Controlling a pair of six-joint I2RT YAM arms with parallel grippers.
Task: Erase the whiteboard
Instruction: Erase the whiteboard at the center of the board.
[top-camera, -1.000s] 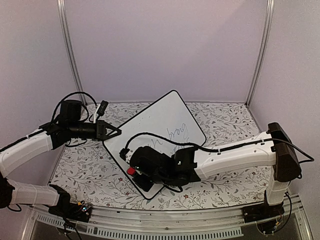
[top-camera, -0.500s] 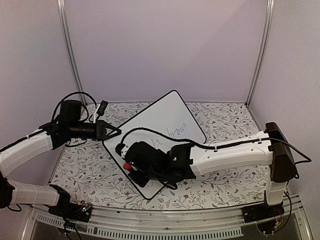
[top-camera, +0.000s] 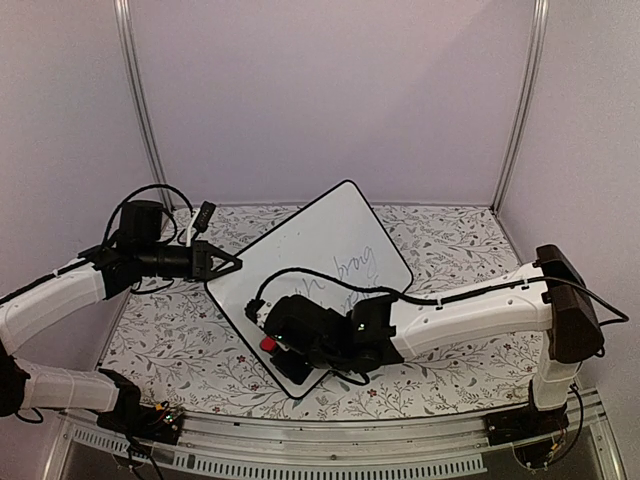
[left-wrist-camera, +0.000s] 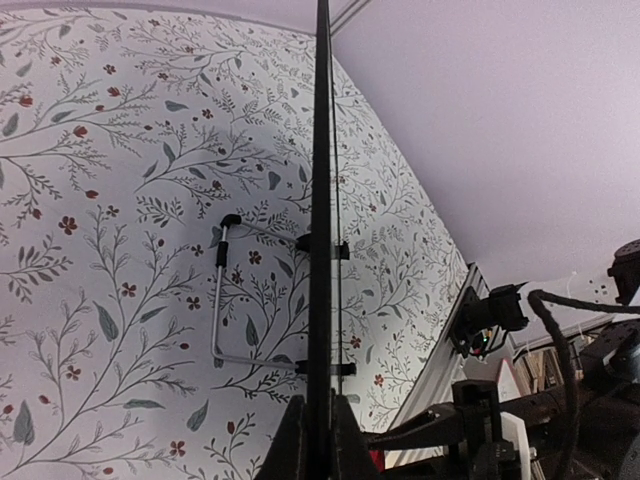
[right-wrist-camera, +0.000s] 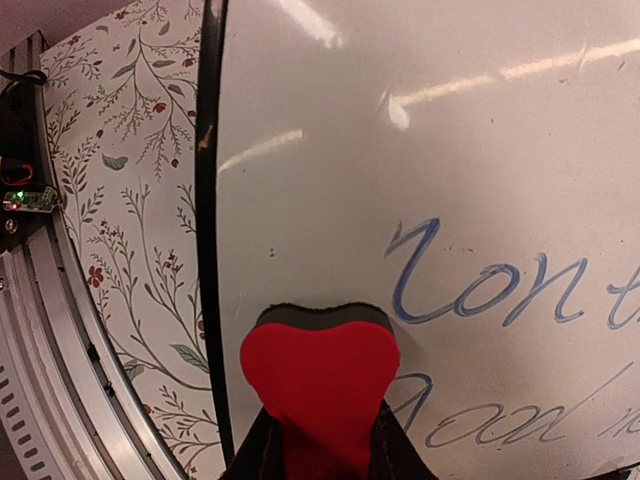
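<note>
Right tool (right-wrist-camera: 322, 445) with eraser (right-wrist-camera: 320, 365) over whiteboard (right-wrist-camera: 450, 150)

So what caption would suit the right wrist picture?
Right gripper holding a red eraser to the whiteboard, beside blue handwriting.

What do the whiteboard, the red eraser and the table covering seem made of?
The whiteboard has a glossy white face, perhaps coated metal or melamine: it shows bright reflected streaks. Its black frame looks like plastic. The red eraser looks matte, likely foam with a dark felt-like layer; its sides pinch in where held. The table covering is a matte floral print, possibly cloth or vinyl.
</note>
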